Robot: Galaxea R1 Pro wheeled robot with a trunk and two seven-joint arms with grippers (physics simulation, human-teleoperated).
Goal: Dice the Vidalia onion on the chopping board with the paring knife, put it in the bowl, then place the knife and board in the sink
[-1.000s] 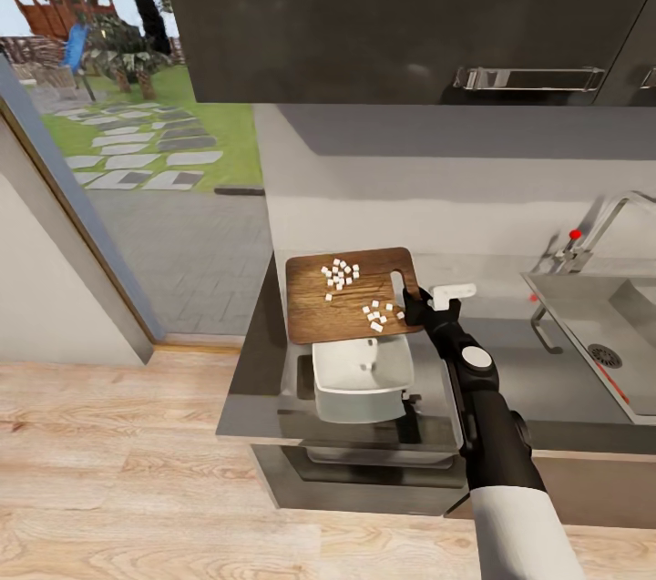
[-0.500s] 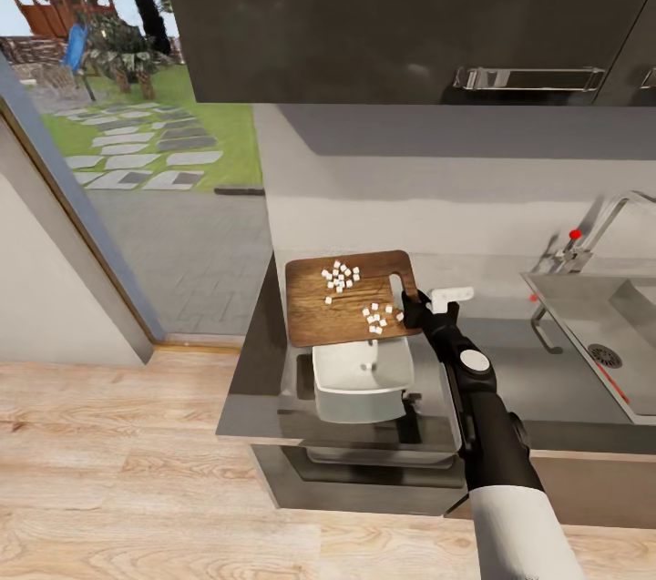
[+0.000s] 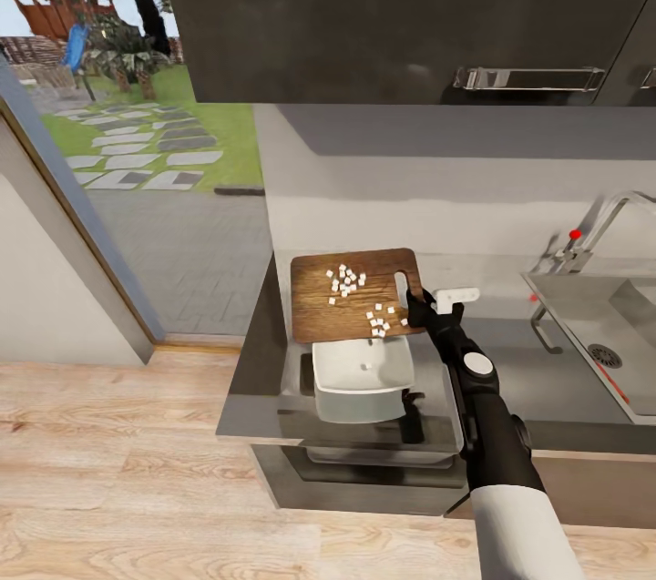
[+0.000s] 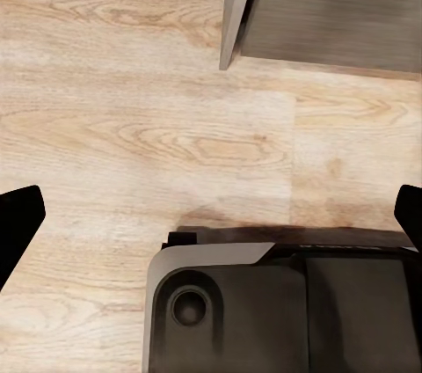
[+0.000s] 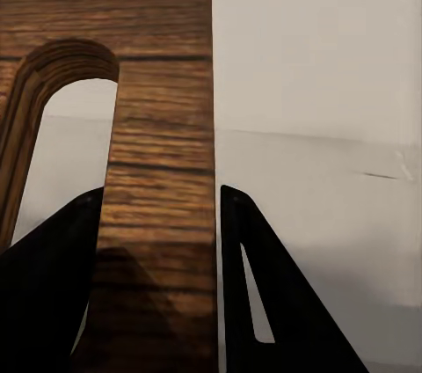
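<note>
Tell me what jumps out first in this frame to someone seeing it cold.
The board held up at a tilt over the bowl near the counter's left end, onion dice scattered across it and bunching toward its lower edge. The right gripper is shut on the board's handle end beside the slot. At far right, the sink and tap.

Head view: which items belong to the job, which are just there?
Job: dark brown wooden chopping board, held by right hand; white diced onion on it; white square bowl; steel sink; grey countertop.
Just there: chrome tap; upper cabinet handle; outdoor playhouse.
</note>
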